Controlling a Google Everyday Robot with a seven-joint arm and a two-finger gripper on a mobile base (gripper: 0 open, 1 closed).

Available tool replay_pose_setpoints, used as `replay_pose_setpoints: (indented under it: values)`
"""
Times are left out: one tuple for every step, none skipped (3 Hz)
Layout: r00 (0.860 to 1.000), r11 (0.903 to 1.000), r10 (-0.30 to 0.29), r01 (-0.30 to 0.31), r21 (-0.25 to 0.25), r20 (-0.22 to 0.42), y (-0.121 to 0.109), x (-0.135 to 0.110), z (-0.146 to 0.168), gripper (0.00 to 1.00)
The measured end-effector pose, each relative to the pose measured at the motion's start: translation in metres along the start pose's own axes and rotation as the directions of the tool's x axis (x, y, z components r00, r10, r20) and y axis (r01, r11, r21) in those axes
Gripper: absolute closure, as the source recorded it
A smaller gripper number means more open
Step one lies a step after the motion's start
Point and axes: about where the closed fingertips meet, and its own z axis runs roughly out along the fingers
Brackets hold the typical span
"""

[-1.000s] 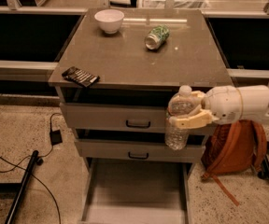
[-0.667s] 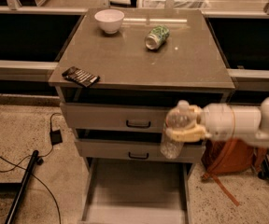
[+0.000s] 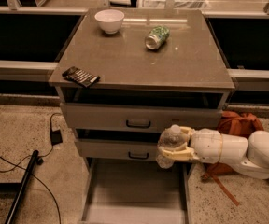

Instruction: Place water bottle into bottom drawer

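Note:
My gripper [image 3: 175, 146] reaches in from the right and is shut on the water bottle [image 3: 166, 146], a small clear plastic bottle held roughly upright. It hangs in front of the middle drawer, above the right part of the open bottom drawer [image 3: 134, 195]. The bottom drawer is pulled out toward me, a wide shallow grey tray. The bottle is above the tray and not touching it.
On the cabinet top stand a white bowl [image 3: 109, 20], a green patterned soda can [image 3: 156, 36] on its side and a dark snack bag [image 3: 80, 76] at the front left edge. An orange backpack [image 3: 237, 125] lies on the floor to the right. Cables [image 3: 13, 157] run on the left floor.
My gripper has carried the bottle downward, from beside the top drawer's front to the level of the middle drawer, just above the open bottom drawer.

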Motion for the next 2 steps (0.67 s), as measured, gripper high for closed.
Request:
replay_pose_setpoints:
  values:
    - [1.0,1.0,-0.001,0.001,0.0,-0.001,-0.001,-0.001,0.0,1.0]
    - [1.0,0.9994,0.018,-0.018,0.031,-0.02,-0.009,0.029,0.004,1.0]
